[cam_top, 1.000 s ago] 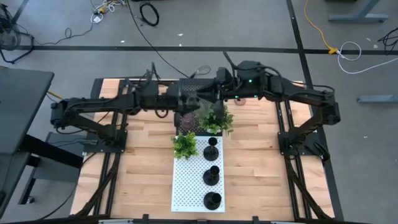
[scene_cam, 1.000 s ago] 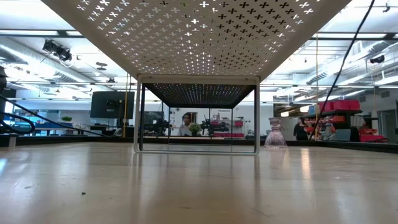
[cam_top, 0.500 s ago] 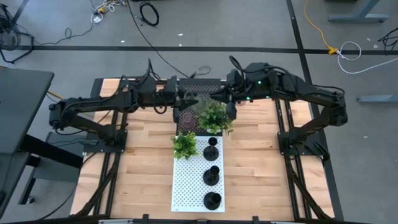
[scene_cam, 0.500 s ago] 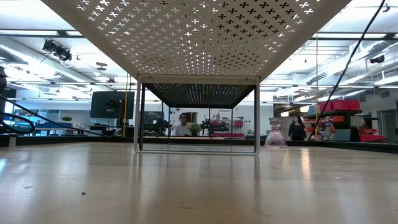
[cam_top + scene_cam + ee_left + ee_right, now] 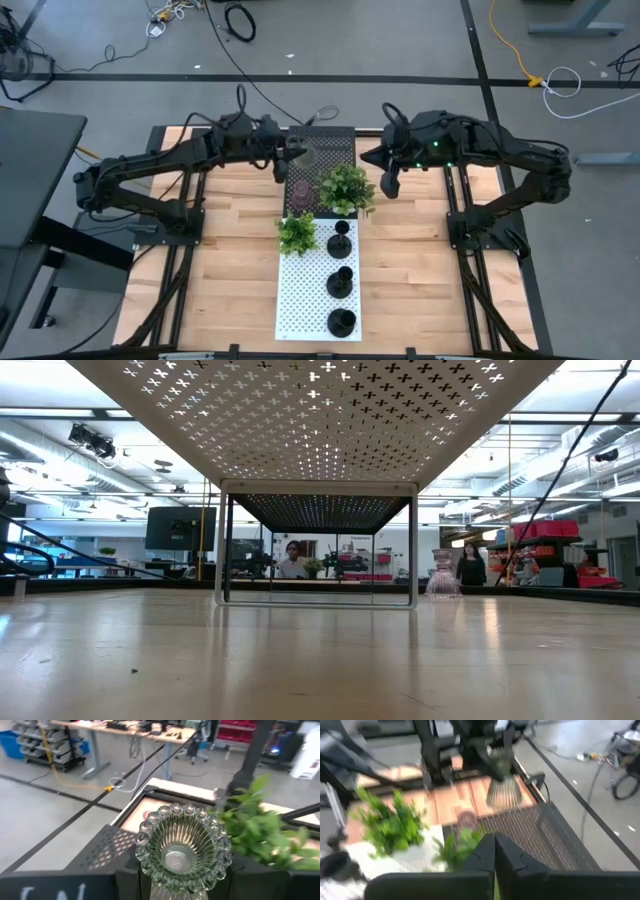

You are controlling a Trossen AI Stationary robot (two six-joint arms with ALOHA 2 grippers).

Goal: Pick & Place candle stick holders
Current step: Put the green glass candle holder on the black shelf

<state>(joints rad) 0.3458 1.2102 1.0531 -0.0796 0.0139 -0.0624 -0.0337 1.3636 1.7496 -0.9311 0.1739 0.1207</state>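
Observation:
My left gripper (image 5: pixel 296 158) is shut on a clear ribbed glass candle stick holder (image 5: pixel 182 845) above the dark far end of the perforated rack (image 5: pixel 340 140). The right wrist view also shows this holder (image 5: pixel 503 787). A pinkish glass holder (image 5: pixel 300 190) stands on the dark part. Three black holders (image 5: pixel 341 240) (image 5: pixel 340 281) (image 5: pixel 341 321) stand in a row on the white part. Another glass holder (image 5: pixel 443 573) stands on the table by its base. My right gripper (image 5: pixel 388 184) is shut and empty to the rack's right, its fingers together (image 5: pixel 494 852). My left gripper pinches the glass holder between its two fingers (image 5: pixel 126 876), on the ribbed body just below the beaded rim (image 5: pixel 150 882). The holder's open mouth faces back toward the wrist. The holder is lifted clear of the rack.
Two small green plants (image 5: pixel 346 188) (image 5: pixel 297 232) stand on the rack between the glass and black holders. The rack is raised on legs (image 5: pixel 222 550). Bare wood table (image 5: pixel 230 270) lies on both sides. People move in the room beyond (image 5: pixel 470 565).
The two grippers, close together over the rack's far end a second ago, have drawn apart. My left gripper has gone toward the table's left edge, carrying the glass holder. My right gripper has gone toward the right edge.

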